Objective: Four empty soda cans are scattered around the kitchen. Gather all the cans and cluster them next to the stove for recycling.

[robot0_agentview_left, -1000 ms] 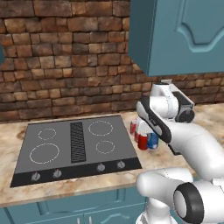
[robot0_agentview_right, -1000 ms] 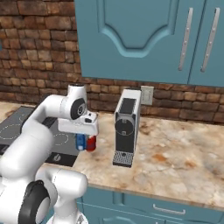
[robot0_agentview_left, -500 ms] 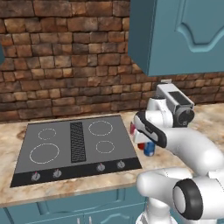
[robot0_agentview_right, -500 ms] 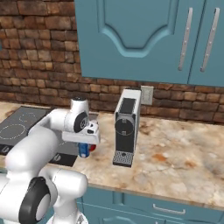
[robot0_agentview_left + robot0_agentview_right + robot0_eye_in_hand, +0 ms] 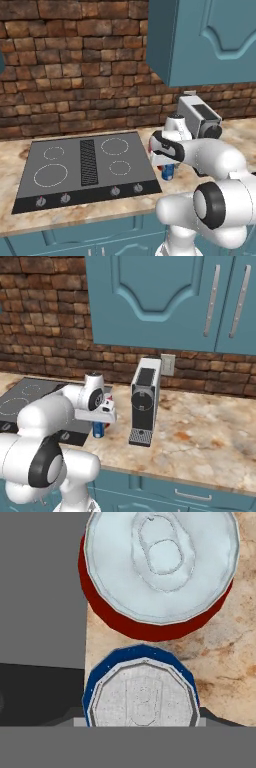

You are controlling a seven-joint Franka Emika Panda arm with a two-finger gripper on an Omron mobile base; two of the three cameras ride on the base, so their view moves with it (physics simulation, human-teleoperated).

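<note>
Right beside the stove [image 5: 87, 162], just off its right edge on the marbled counter [image 5: 200, 441], a blue can [image 5: 168, 172] stands upright, and a red can [image 5: 157, 572] stands upright close against it on the far side, its silver top and pull tab plain from above. Over the pair hangs the gripper [image 5: 161, 159], its fingers standing wide apart, and looking down along the hand the blue can sits right at its base, though I cannot tell whether the fingers actually grip it. Further right on the same counter stands a grey coffee machine [image 5: 144, 401], well apart from the cans.
</note>
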